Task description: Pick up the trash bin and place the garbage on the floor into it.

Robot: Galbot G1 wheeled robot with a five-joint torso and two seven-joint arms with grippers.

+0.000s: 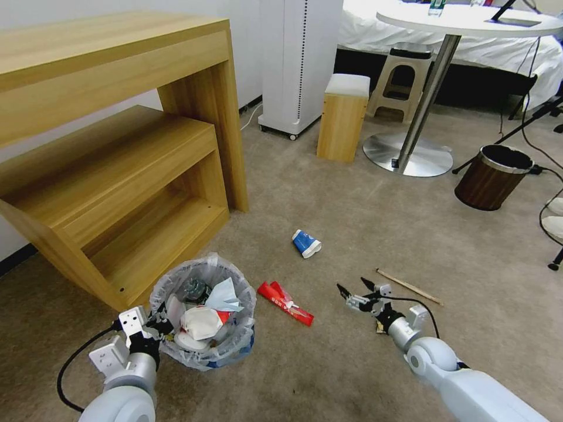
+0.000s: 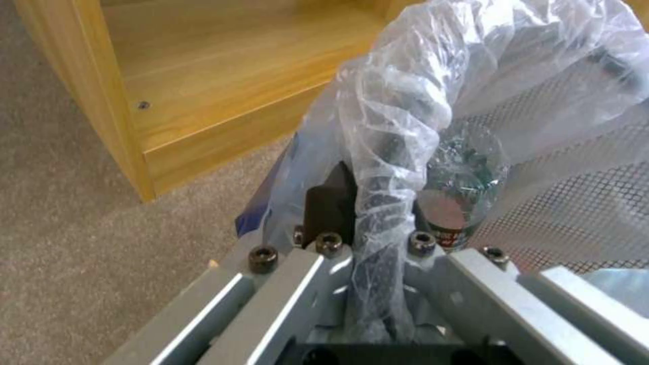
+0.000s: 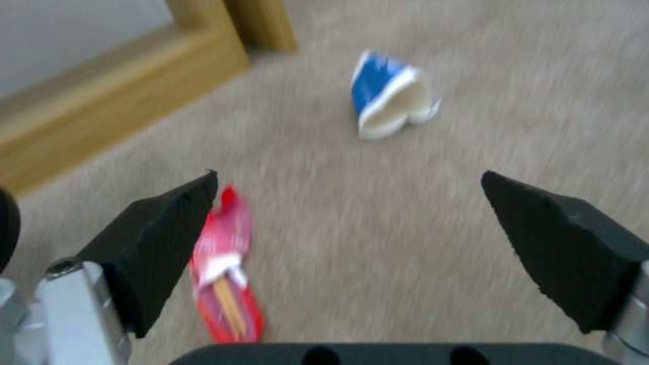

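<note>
L gripper [image 2: 368, 243] clamps trash bin [image 1: 202, 316] rim; R gripper [image 3: 348, 243], jaws apart, hovers nr red wrapper [image 1: 285, 302]. Risk: thin bag liner slips, bin drops.

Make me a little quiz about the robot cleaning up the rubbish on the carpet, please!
1. True or false: the left gripper is clamped on the rim of the trash bin.
2. Which piece of litter lies closest to the trash bin? A) the blue-and-white cup B) the red wrapper C) the wooden stick
3. Fill in: the right gripper hovers over the floor with its fingers ____.

Key: 1. True, it pinches the bag-lined rim. 2. B. 3. Open, holding nothing.
</note>
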